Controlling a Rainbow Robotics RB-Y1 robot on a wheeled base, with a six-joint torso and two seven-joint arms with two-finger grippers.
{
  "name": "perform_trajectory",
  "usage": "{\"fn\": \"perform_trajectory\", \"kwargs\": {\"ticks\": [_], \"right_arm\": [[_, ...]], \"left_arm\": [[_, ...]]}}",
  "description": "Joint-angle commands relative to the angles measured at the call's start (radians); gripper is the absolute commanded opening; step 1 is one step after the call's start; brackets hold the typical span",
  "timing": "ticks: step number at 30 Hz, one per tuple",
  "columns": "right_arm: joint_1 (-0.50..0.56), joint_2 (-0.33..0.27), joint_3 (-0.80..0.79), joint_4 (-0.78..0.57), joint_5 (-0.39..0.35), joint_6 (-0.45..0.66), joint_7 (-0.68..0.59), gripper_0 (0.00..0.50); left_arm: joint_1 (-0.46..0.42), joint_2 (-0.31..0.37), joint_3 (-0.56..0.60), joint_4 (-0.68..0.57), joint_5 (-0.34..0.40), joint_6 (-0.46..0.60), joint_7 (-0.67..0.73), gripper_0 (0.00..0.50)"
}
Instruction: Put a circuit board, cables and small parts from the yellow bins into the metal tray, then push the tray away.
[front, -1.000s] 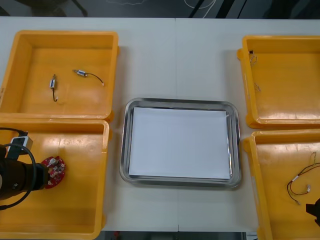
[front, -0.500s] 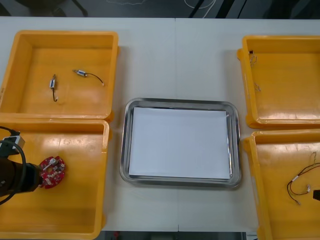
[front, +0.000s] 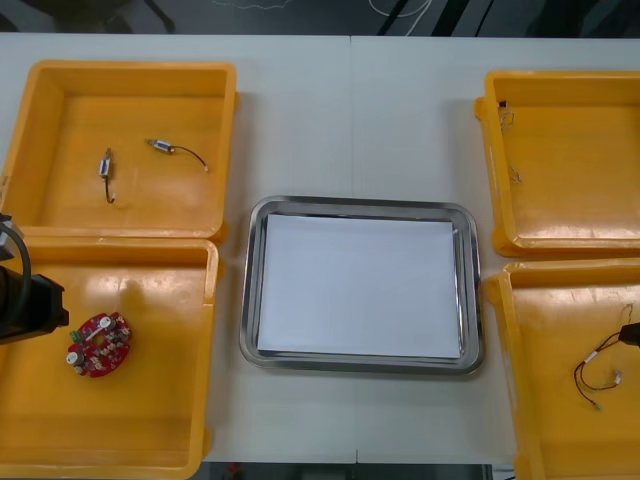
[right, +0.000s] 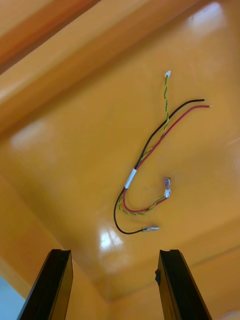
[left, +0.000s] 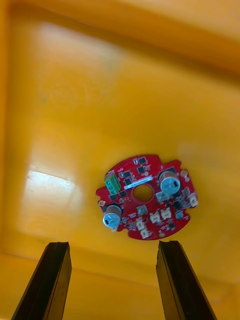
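A round red circuit board (front: 98, 344) lies flat in the near left yellow bin (front: 150, 440). My left arm (front: 25, 305) is at that bin's left edge, just left of the board. In the left wrist view my left gripper (left: 114, 245) is open, above the board (left: 145, 197), which lies just beyond its fingertips. A bundle of black, red and yellow cables (front: 600, 372) lies in the near right bin (front: 545, 330). My right gripper (right: 115, 252) hangs open above those cables (right: 145, 170), holding nothing. The metal tray (front: 470, 300), white inside, sits between the bins.
Two small metal parts with short leads (front: 107, 172) (front: 170, 150) lie in the far left bin (front: 130, 70). Small metal parts (front: 510, 118) sit by the left wall of the far right bin (front: 560, 80). Bare table lies beyond the tray.
My left arm has drawn back to the left, uncovering the whole circuit board. The right gripper has moved farther along the right edge above the cables.
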Motion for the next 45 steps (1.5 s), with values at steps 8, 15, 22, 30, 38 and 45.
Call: {"fn": "perform_trajectory", "kwargs": {"ticks": [8,15,22,30,38,45], "right_arm": [[-0.081,0.019,-0.005,0.116,0.013,0.004,-0.090,0.489],[-0.087,0.022,0.056,0.177,0.050,-0.047,-0.099,0.489],[-0.088,0.042,0.076,0.254,0.045,-0.111,-0.104,0.488],[-0.076,0.073,0.104,0.298,0.059,-0.157,-0.107,0.490],[-0.051,0.102,0.120,0.317,0.074,-0.214,-0.107,0.491],[-0.021,0.102,0.150,0.343,0.088,-0.289,-0.101,0.491]], "left_arm": [[-0.021,-0.087,0.109,-0.023,-0.045,-0.009,0.145,0.500],[-0.011,-0.175,0.134,0.036,-0.084,-0.094,0.139,0.500],[0.046,-0.182,0.125,0.077,-0.101,-0.167,0.122,0.500],[0.138,-0.181,0.094,0.079,-0.124,-0.264,0.101,0.500],[0.146,-0.182,0.062,0.105,-0.146,-0.293,0.090,0.500],[0.146,-0.182,0.020,0.154,-0.170,-0.362,0.082,0.500]]}}
